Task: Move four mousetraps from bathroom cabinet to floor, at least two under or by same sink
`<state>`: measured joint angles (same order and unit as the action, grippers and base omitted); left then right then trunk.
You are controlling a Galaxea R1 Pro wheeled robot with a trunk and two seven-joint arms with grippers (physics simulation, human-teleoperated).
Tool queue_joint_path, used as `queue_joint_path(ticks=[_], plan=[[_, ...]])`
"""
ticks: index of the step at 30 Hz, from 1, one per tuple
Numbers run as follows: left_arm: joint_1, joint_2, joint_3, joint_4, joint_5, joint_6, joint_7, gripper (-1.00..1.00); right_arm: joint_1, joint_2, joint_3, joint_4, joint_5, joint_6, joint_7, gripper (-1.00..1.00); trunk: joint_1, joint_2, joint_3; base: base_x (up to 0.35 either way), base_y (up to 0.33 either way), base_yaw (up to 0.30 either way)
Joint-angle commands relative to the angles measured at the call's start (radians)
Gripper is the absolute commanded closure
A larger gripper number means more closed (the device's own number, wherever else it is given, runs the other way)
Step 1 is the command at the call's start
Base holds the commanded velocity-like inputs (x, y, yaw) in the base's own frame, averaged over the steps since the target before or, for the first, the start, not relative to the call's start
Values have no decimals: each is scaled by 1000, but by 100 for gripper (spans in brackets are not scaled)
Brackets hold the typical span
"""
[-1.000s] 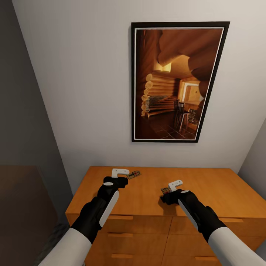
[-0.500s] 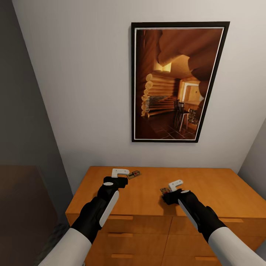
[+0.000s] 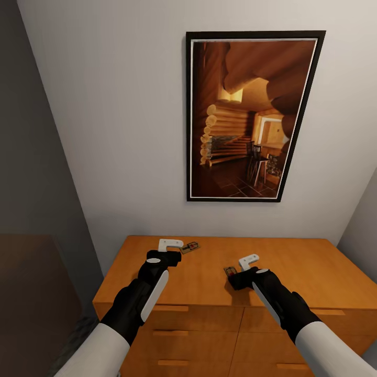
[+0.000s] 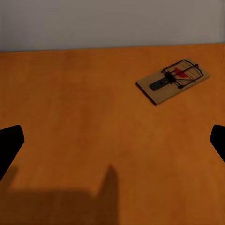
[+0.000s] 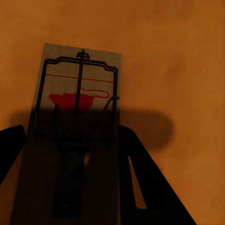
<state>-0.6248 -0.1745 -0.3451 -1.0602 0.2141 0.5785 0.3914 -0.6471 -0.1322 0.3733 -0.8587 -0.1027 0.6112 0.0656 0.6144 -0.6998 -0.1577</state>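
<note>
We face a low, wide orange-brown wooden cabinet (image 3: 209, 262) with a smooth flat top and drawer fronts with wooden bar handles, set against a pale wall that carries one black-framed picture of a log-cabin interior (image 3: 253, 116).

We count two mousetraps, both on the cabinet top. The first small flat tan mousetrap with black wire and a red spot (image 4: 173, 80) lies flat toward the back of the top, near the wall; in the head view it sits just beyond the tip of our left arm (image 3: 190, 246). Our left gripper (image 3: 170, 246) hovers short of it, and in the left wrist view its two dark fingertips (image 4: 10, 145) stand far apart at the edges of the frame with bare wood between them, well clear of the trap.

The second tan mousetrap, same wire frame and red spot (image 5: 75, 136), lies nearer the front of the top, at our right gripper (image 3: 236, 268), where a small part of it shows in the head view (image 3: 230, 271). In the right wrist view the dark fingers (image 5: 145, 187) flank the board on both sides, spread apart, with the trap between them. Whether they touch its edges, we cannot tell.
</note>
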Motion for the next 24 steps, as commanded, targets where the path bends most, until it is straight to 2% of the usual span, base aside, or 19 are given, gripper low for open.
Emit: queue_joint_path(ticks=[1,24], plan=[[-1,0,-2,-1,10,3,9,-100,0,-1,4,86,-23,4,-3,100,0,-1,-2,0,0,0],[-1,0,-2,-1,11,-5,7,-100,0,-1,4,86,-23,4,-3,100,0,-1,-2,0,0,0]])
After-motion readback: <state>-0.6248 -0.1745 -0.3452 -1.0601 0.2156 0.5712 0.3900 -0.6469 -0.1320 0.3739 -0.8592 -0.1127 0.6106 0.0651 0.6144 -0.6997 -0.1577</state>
